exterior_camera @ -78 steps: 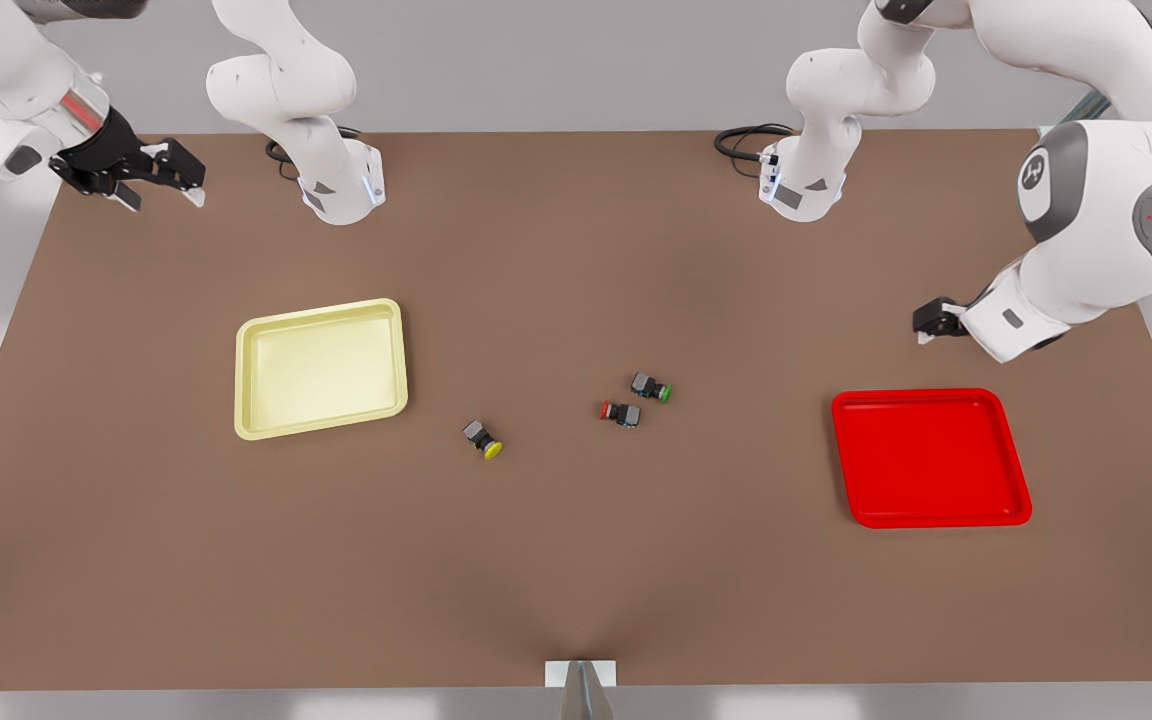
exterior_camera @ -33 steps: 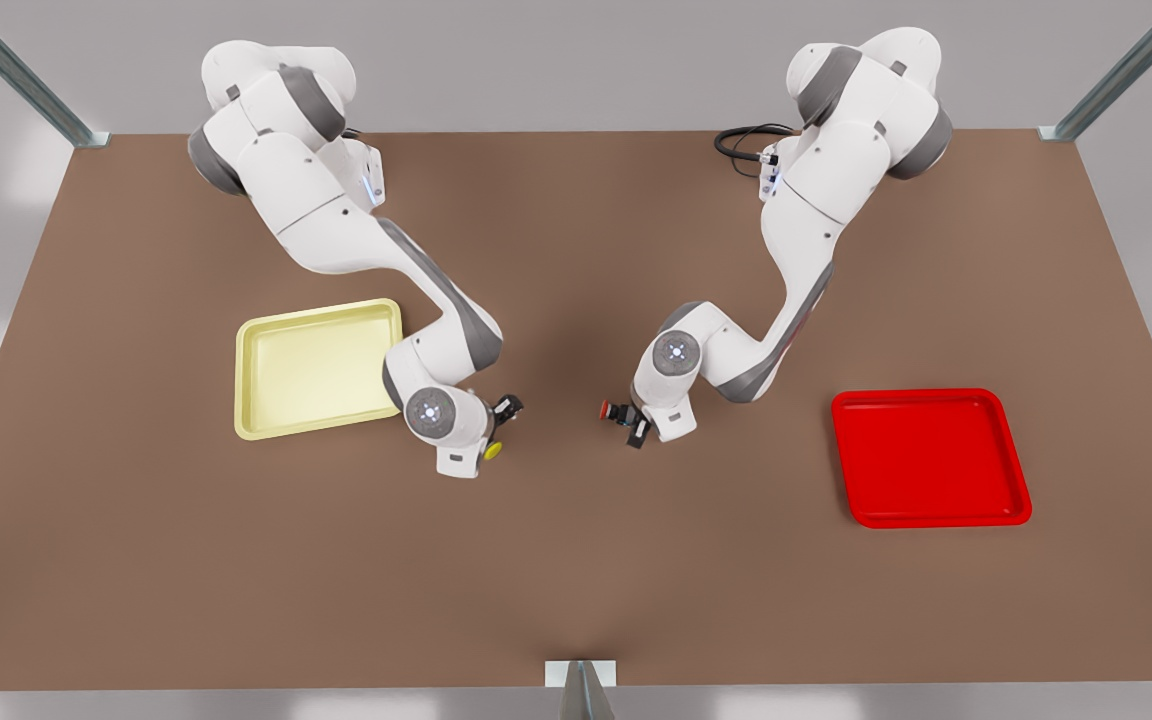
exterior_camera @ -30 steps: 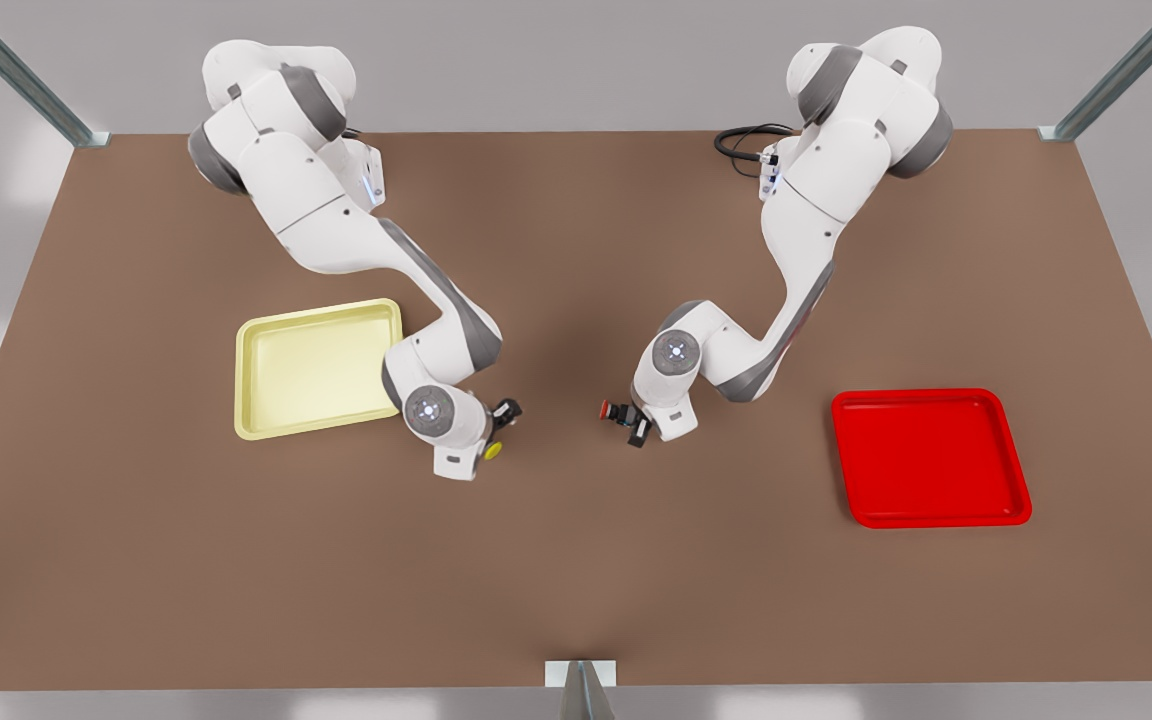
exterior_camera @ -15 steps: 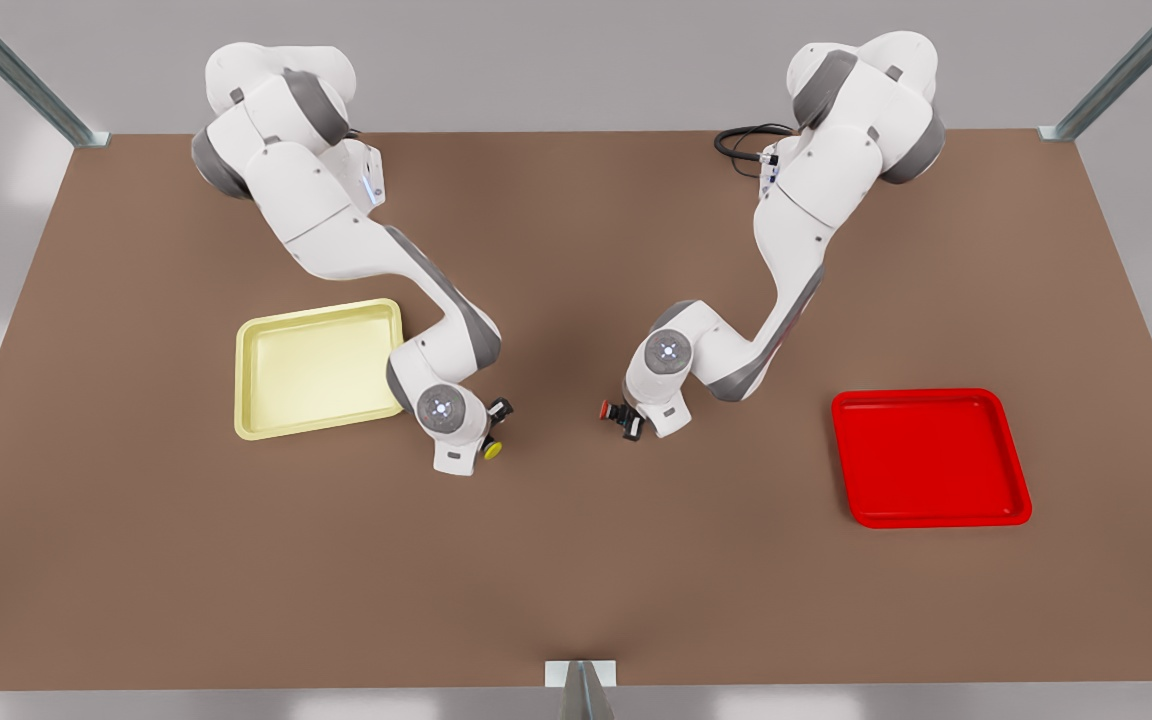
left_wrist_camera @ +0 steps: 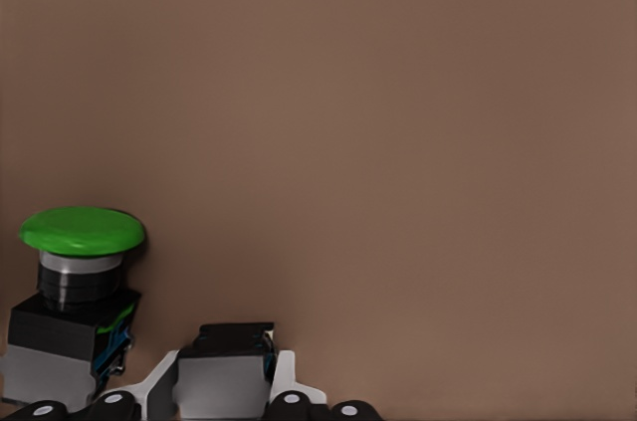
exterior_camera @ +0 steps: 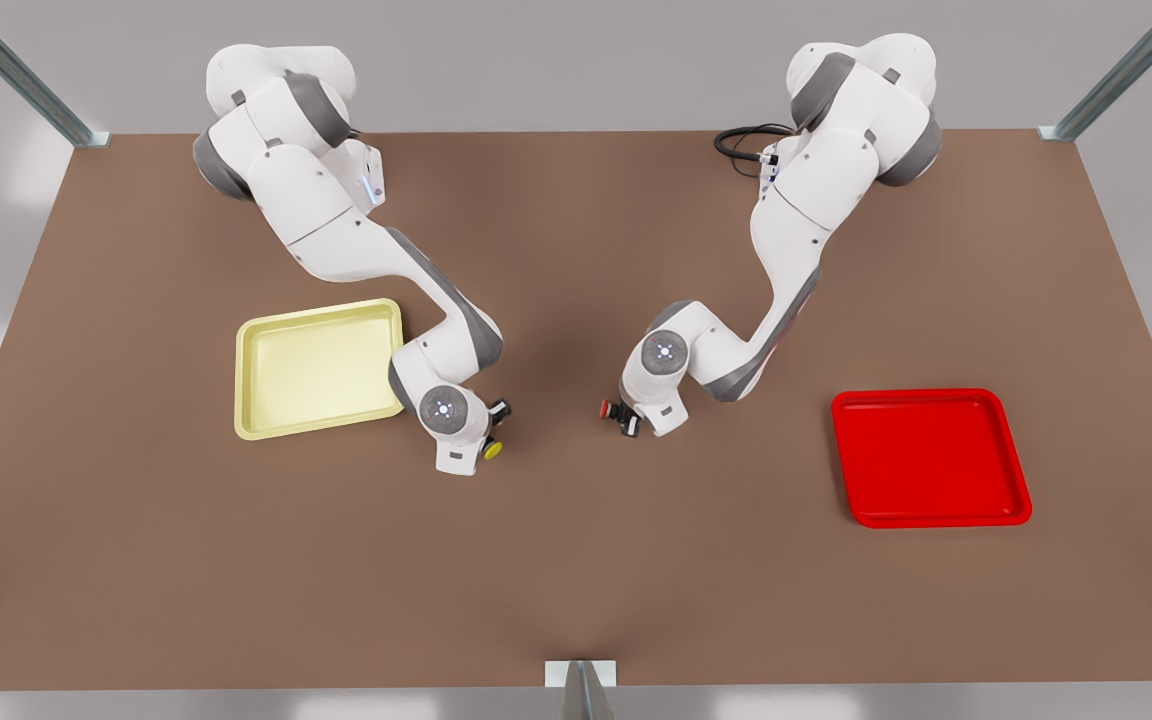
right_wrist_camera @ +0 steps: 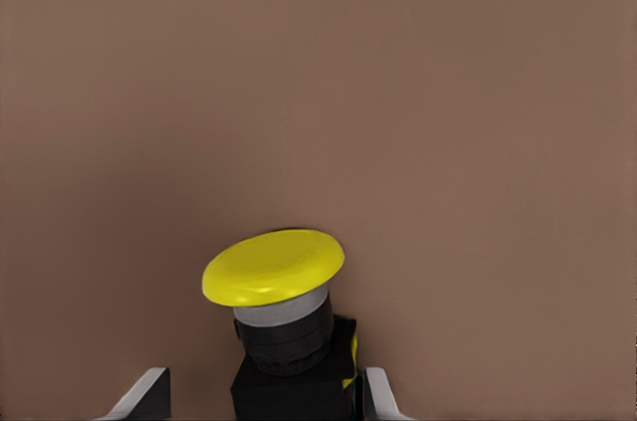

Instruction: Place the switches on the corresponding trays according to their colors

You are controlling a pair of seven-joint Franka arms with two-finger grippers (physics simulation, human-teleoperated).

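1. Right gripper (right_wrist_camera: 264, 396) is down over the yellow switch (right_wrist_camera: 274, 272), just off the front corner of the pale yellow tray (exterior_camera: 321, 368); fingers straddle the black body, one close against it, a visible gap on the other side; I read it as released, not yet clamped.
2. Left gripper (left_wrist_camera: 224, 391) is on the red switch (exterior_camera: 608, 410) near table centre; both fingers sit flush on the grey body, so it looks clenched on it; the switch seems at or barely off the surface.
3. Key relation: each switch lies on its side, long axis between the fingers, cap poking out past the tips; yellow cap points away from its tray; red cap points to the front view's left, and the red tray (exterior_camera: 931, 458) is well apart on the front view's right.
4. Each arm is the nearer one to its own tray; no crossover needed.
5. Green switch (left_wrist_camera: 80, 262) sits just beside the red one, close to a left finger; likely to get nudged on lift.
6. Table (exterior_camera: 576, 580) is flat plain brown; raised tray rims call for a lift before traversing.
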